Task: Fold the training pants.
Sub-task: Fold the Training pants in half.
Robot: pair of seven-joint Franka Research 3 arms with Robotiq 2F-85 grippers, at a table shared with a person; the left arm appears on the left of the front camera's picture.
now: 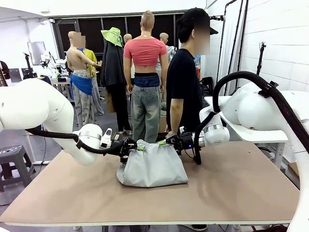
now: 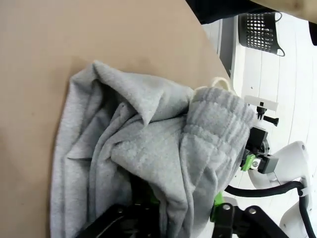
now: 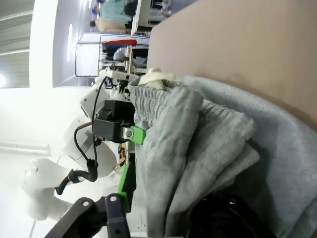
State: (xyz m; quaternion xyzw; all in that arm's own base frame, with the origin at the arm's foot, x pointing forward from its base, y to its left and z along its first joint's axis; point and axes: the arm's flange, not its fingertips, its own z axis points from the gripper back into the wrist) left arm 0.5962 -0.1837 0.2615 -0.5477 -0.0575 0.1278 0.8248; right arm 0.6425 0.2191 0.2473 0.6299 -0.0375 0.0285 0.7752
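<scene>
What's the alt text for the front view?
Folded grey training pants lie mid-table, with the left gripper and right gripper at the two ends of the far, raised waistband edge. A person in black stands behind.

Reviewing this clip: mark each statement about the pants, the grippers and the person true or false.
1. The training pants lie bunched on the table. True.
2. The left gripper and the right gripper are at opposite ends of the waistband. True.
3. The pants are blue denim. False: light grey jersey.
4. The person is holding the pants. False: the person stands behind the table, hands off the cloth.
5. A black mesh basket sits on the pants. False: it is off the table, beyond its edge.
</scene>
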